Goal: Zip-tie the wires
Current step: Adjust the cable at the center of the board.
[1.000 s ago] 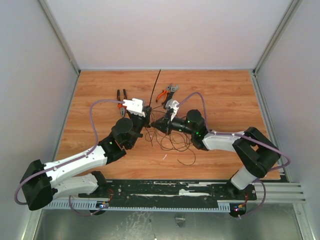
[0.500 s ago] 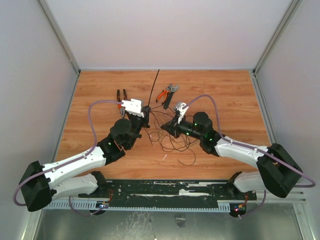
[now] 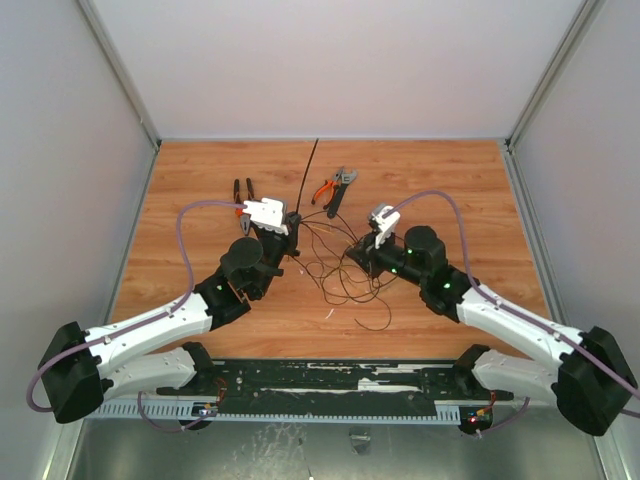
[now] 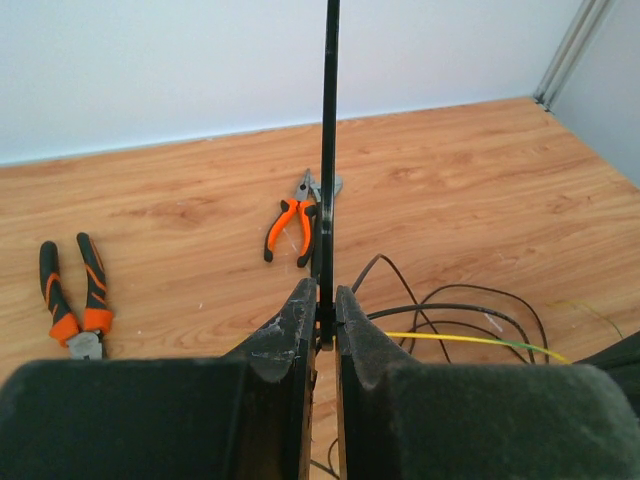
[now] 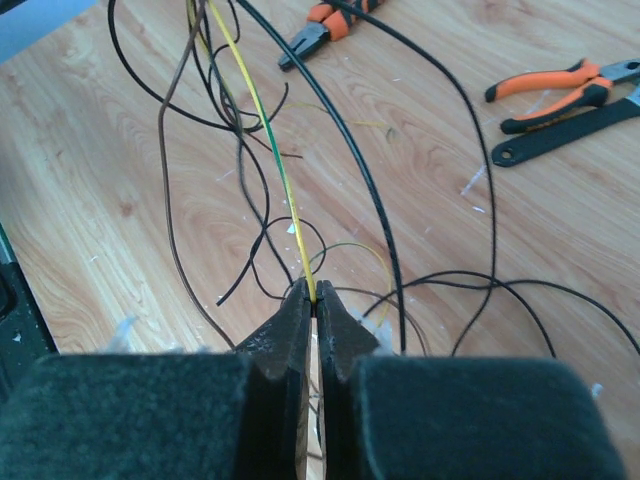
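Observation:
The zip tie (image 4: pixel 329 150) is a stiff black strip standing straight up out of my left gripper (image 4: pixel 322 300), which is shut on its lower end. In the top view the zip tie (image 3: pixel 310 170) points toward the back wall from the left gripper (image 3: pixel 290 222). The wires (image 3: pixel 345 285) lie in loose thin loops on the wooden table between the two arms. My right gripper (image 5: pixel 315 298) is shut on a yellow-green wire (image 5: pixel 262 120) of that tangle, with black wires (image 5: pixel 350 140) curving past it. In the top view the right gripper (image 3: pixel 357 250) sits at the tangle's right side.
Orange-handled pliers (image 3: pixel 323 189) and a black wrench-like tool (image 3: pixel 338 195) lie behind the tangle. Black-and-orange pliers (image 3: pixel 243 192) lie behind the left gripper. White walls and metal posts bound the table (image 3: pixel 450 180) on three sides.
My right arm has swung to the right, away from the left gripper, drawing its wire with it. The left arm and the zip tie have stayed where they were.

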You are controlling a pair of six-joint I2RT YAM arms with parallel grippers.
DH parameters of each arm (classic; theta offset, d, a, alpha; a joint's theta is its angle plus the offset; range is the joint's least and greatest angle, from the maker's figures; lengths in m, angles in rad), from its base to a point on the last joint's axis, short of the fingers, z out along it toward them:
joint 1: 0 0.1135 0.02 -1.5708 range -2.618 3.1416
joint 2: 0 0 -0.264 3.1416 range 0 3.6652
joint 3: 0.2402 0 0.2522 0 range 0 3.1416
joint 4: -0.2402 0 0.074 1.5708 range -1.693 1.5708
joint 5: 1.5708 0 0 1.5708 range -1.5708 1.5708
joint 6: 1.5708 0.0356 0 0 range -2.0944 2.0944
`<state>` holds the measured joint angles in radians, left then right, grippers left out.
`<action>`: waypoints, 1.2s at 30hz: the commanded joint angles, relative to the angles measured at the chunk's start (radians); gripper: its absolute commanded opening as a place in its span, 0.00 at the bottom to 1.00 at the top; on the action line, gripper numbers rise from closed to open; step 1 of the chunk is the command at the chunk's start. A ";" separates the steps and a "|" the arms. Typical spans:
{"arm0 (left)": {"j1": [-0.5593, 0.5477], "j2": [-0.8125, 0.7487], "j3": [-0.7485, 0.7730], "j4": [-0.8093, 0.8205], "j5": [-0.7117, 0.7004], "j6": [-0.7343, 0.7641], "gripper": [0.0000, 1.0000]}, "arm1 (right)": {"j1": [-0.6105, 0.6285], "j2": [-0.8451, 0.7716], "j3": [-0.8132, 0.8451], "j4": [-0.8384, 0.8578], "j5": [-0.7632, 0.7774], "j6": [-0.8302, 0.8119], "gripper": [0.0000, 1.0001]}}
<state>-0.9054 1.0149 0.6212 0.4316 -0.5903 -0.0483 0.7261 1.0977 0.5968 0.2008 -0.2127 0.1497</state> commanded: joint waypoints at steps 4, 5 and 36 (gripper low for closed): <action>0.002 -0.011 -0.007 0.042 -0.023 0.017 0.00 | -0.041 -0.129 -0.014 -0.142 0.056 -0.015 0.00; 0.002 -0.009 -0.006 0.042 -0.023 0.018 0.00 | -0.046 -0.137 -0.011 -0.156 0.058 -0.020 0.00; 0.003 -0.010 -0.001 0.044 -0.043 0.044 0.00 | -0.185 -0.217 0.011 -0.388 0.367 0.026 0.00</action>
<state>-0.9054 1.0153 0.6212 0.4389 -0.6090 -0.0219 0.5613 0.9104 0.5900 -0.1543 0.0566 0.1463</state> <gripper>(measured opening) 0.129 0.009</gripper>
